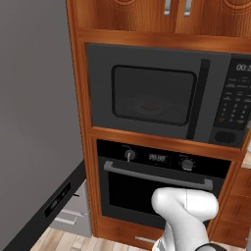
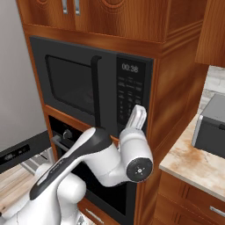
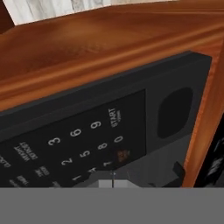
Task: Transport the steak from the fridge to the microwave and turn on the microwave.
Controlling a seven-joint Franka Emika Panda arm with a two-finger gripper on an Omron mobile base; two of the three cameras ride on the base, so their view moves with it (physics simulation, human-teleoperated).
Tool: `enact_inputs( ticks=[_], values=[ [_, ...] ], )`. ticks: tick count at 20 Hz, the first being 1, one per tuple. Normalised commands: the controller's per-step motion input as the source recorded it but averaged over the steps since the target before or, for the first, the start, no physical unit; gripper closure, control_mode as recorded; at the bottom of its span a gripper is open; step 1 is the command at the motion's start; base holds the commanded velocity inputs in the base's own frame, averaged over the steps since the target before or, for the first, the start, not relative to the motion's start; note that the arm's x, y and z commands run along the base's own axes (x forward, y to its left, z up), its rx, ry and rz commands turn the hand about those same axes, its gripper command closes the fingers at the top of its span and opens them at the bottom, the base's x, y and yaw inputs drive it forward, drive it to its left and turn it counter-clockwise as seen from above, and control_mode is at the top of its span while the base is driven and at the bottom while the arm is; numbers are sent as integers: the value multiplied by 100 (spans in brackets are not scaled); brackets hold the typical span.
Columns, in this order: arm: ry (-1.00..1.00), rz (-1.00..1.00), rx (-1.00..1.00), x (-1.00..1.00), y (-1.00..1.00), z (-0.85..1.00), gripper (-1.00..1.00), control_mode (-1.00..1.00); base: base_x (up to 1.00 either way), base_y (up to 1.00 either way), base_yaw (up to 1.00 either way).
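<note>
The microwave sits built into the wooden cabinet with its windowed door closed. Through the glass, the steak shows as a dim red patch on the turntable. The keypad is on its right side, with a lit display above it. My gripper is shut, nothing in it, and its tips are a short way in front of the lower part of the keypad. In the hand view the number keys and the START key are very close, just above the gripper. The grey fridge stands to the left.
A black knobbed oven sits under the microwave, with my arm's elbow in front of it. A small silver toaster oven stands on the stone counter to the right. Low on the left, a dark fridge part juts out.
</note>
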Motion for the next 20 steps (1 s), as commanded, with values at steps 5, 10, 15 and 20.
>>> enact_inputs(
  ticks=[5, 10, 15, 20],
  values=[
    [-2, 0, 1, 17, -2, -20, 100, -100, 0, 0, 0],
    [-3, 0, 1, 27, -2, -12, 100, -100, 0, 0, 0],
    [-3, -1, 1, 31, -6, -13, 100, -100, 0, 0, 0],
    [-5, -2, 0, 23, -20, -12, 100, -100, 0, 0, 0]
  ],
)
